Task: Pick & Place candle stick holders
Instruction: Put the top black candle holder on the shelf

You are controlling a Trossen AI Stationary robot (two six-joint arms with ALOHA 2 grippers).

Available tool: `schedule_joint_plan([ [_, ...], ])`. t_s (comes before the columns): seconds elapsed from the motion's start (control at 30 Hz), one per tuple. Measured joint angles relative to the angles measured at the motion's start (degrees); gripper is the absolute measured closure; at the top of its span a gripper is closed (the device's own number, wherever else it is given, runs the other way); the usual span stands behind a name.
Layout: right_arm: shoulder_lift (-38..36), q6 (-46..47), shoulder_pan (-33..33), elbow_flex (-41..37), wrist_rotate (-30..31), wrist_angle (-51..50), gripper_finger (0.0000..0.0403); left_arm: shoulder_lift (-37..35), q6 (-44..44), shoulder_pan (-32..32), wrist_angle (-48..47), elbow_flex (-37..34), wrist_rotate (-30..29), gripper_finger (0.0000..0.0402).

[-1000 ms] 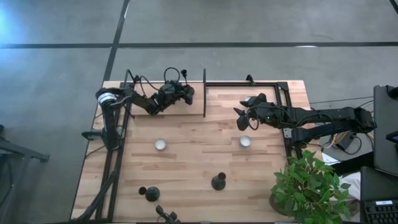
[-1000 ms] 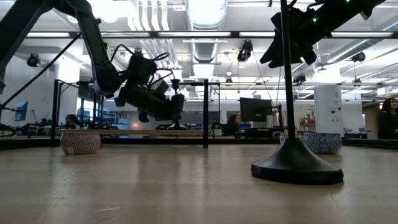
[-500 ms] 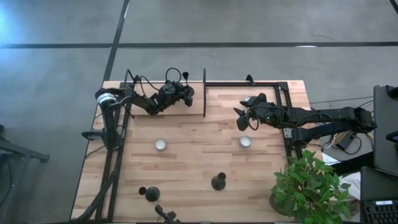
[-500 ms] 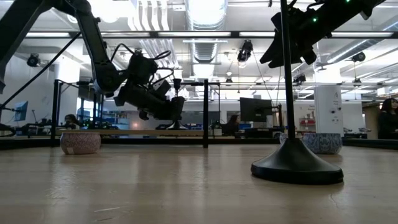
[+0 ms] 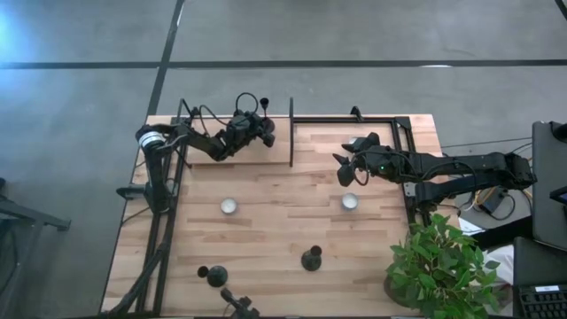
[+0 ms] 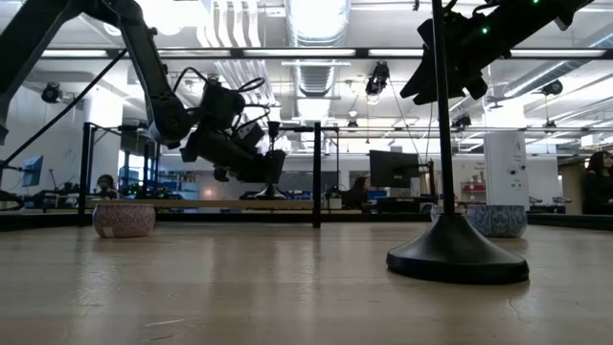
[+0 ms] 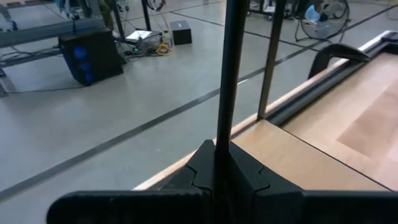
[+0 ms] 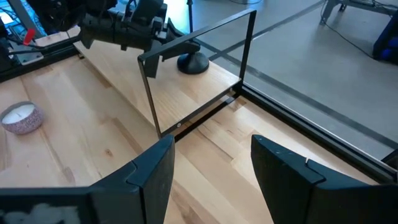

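Left claw (image 5: 263, 131) around holder stem (image 7: 229, 81)

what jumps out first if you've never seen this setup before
Probably the black candle stick holder looming close in the low view, its stem rising out of frame; from above it stands near the table's front edge. Next, the left gripper at the far edge, at another holder beside the thin black frame. The right gripper hangs open over a white tealight.

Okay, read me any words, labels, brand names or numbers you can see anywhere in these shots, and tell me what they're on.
None can be read: no text shows on the wooden table, the candle stick holders or either arm.
Screens and equipment in the room behind: too small and blurred to read.
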Motion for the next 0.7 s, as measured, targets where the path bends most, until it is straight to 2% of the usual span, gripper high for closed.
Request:
schedule_joint_plan([
  [0.53,0.0,0.0,0.0,0.0,0.0,0.0,0.02,-0.1,-3.1,-0.4,0.3,-1.4,1.1,0.0381],
  [0.7,0.0,0.0,0.0,0.0,0.0,0.0,0.02,-0.1,-4.0,-0.5,-0.3,-1.4,1.3,0.0348],
])
